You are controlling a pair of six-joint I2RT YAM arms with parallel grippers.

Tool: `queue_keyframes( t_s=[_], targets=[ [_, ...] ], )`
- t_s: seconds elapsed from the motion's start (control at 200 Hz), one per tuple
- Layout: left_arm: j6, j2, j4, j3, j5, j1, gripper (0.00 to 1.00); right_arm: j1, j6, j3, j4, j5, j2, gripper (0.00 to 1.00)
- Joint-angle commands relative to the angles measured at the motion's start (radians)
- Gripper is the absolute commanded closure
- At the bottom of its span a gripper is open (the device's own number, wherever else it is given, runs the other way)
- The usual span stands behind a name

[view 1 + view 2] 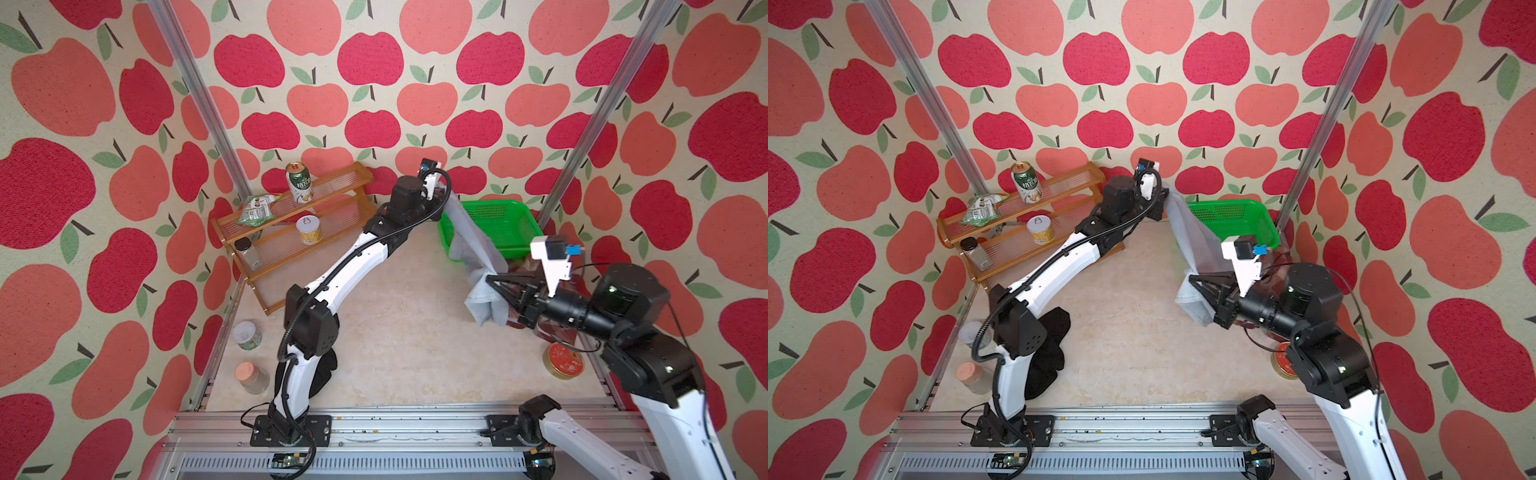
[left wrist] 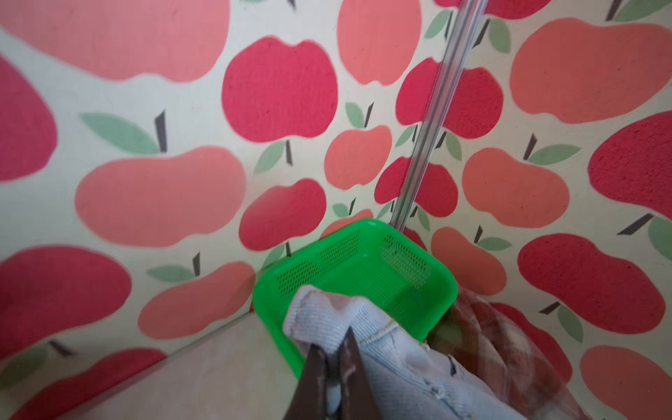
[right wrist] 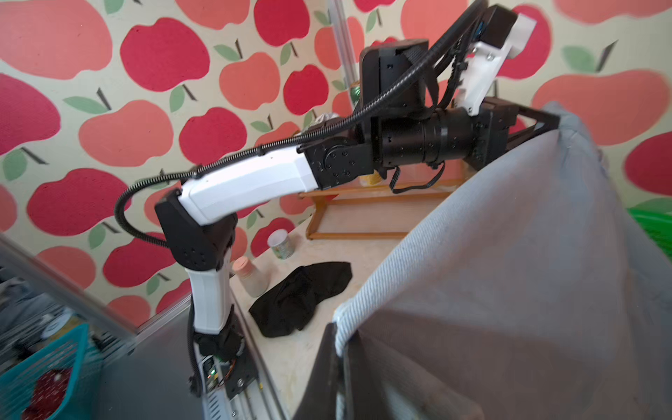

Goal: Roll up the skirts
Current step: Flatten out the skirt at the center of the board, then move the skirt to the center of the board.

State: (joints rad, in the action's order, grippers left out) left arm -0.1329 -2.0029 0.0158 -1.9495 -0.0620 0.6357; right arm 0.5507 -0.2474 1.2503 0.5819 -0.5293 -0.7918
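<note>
Beside the green basket (image 1: 515, 216), denim skirt (image 1: 473, 245) hangs stretched in air, left end effector (image 2: 336, 349) and right end effector (image 1: 492, 278) each clenched on an edge. Black skirt (image 1: 1050, 349) lies unrolled, well apart. Plaid skirt (image 2: 483, 338) bunched against basket. Judgement: nothing rolled yet.

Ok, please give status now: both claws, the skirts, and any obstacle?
Left claw and right claw both shut on the denim skirt, stretched between them. Black skirt loose on table. Green basket directly behind the denim.
</note>
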Motion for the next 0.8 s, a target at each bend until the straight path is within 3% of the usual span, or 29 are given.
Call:
queue_keyframes(
  t_s=[0.0, 0.06, 0.16, 0.24, 0.33, 0.415, 0.525, 0.63, 0.795],
  targets=[
    [-0.206, 0.145, -0.393, 0.464, 0.060, -0.170, 0.78, 0.212, -0.028, -0.213, -0.244, -0.052, -0.037, 1.00],
    [-0.289, 0.206, -0.390, 0.604, 0.027, -0.251, 0.60, 0.361, -0.033, -0.311, -0.373, 0.005, -0.138, 0.79],
    [-0.278, 0.311, -0.378, 0.773, 0.044, -0.332, 0.47, 0.494, -0.086, -0.357, -0.589, -0.013, -0.406, 0.32],
    [-0.263, 0.395, -0.360, 0.847, 0.063, -0.382, 0.38, 0.538, -0.104, -0.316, -0.663, -0.037, -0.581, 0.19],
    [-0.239, 0.465, -0.307, 0.869, 0.076, -0.425, 0.37, 0.532, -0.131, -0.288, -0.726, -0.060, -0.662, 0.17],
    [-0.204, 0.501, -0.264, 0.867, 0.077, -0.435, 0.37, 0.498, -0.121, -0.276, -0.699, -0.054, -0.649, 0.16],
    [-0.205, 0.507, -0.208, 0.864, 0.073, -0.429, 0.38, 0.407, -0.103, -0.301, -0.607, -0.012, -0.555, 0.16],
    [-0.279, 0.484, -0.191, 0.920, 0.053, -0.427, 0.40, 0.282, -0.066, -0.331, -0.465, 0.034, -0.428, 0.16],
    [-0.375, 0.411, -0.220, 1.002, -0.081, -0.423, 0.43, 0.115, -0.012, -0.346, -0.275, 0.106, -0.239, 0.13]
  ],
)
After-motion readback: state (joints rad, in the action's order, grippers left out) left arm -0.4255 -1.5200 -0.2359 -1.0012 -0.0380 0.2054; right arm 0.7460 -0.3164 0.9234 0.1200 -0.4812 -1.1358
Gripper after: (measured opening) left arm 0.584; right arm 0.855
